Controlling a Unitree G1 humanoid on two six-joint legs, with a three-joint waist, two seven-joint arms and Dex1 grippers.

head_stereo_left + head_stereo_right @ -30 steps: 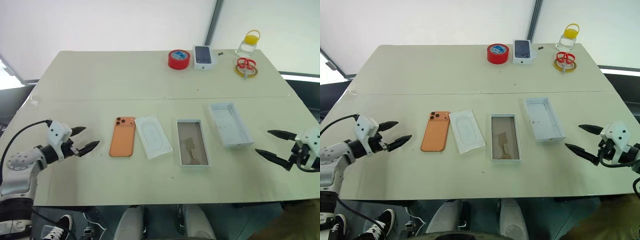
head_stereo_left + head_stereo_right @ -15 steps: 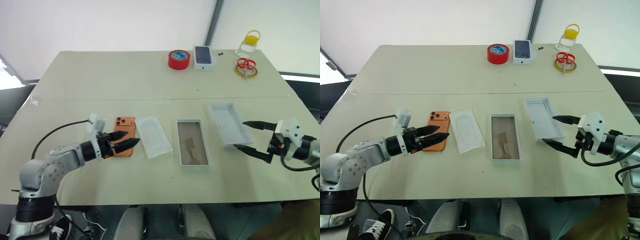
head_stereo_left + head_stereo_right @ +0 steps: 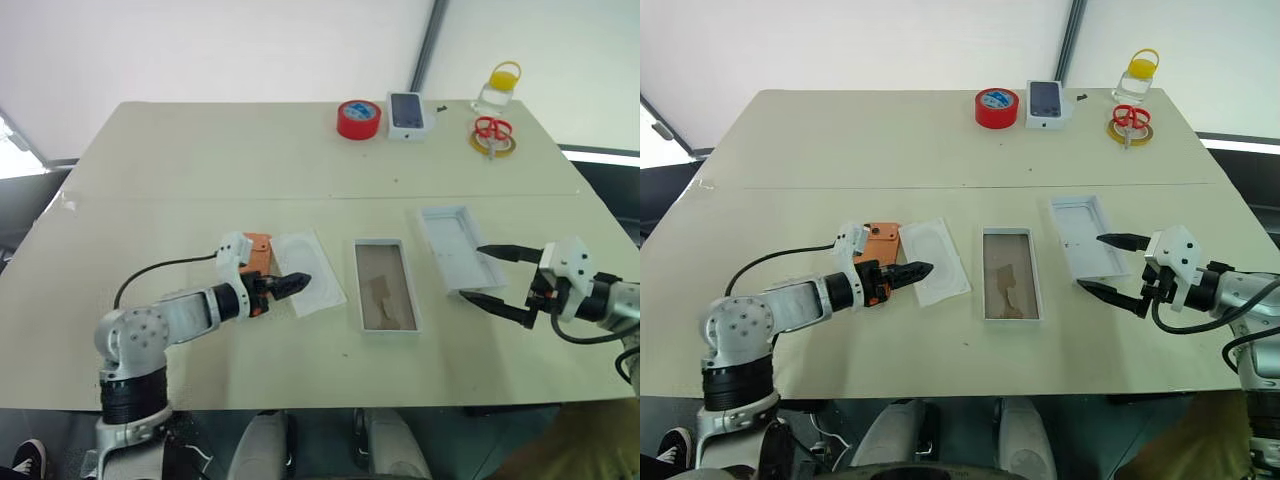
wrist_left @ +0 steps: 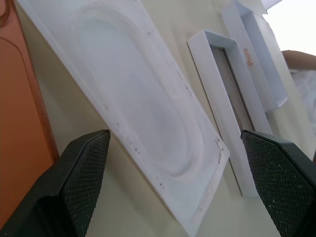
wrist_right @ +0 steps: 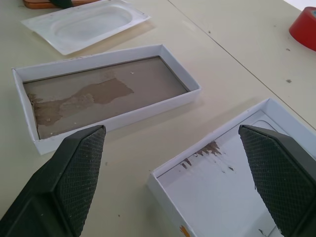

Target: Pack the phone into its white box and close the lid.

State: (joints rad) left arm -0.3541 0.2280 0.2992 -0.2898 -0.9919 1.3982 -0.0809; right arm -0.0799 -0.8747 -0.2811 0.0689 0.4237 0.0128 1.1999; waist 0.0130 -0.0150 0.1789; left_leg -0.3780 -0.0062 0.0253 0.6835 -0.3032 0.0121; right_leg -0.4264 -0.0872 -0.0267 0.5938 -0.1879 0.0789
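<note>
The orange phone (image 3: 260, 244) lies flat left of centre, largely covered by my left wrist. My left gripper (image 3: 290, 284) reaches over it, and its tips hang above the near edge of a thin white card (image 3: 322, 262). In the left wrist view its fingers (image 4: 81, 185) stand wide apart with nothing between them, the phone's edge (image 4: 19, 128) beside one of them. The white box (image 3: 385, 272) lies open at the centre, its brownish floor bare. To its right lies the lid (image 3: 452, 240), inside up. My right gripper (image 3: 491, 275) hovers open at the lid's near right corner.
At the table's far edge stand a red tape roll (image 3: 358, 118), a small white box printed with a dark phone (image 3: 406, 112), red-handled scissors on a yellow tape ring (image 3: 491, 132) and a bottle with a yellow cap (image 3: 497, 88). A seam crosses the table behind the lid.
My left arm has swung right from the table's left side over the phone, and its wrist has rolled. My right gripper has moved left to the lid's near corner. Both stay open.
</note>
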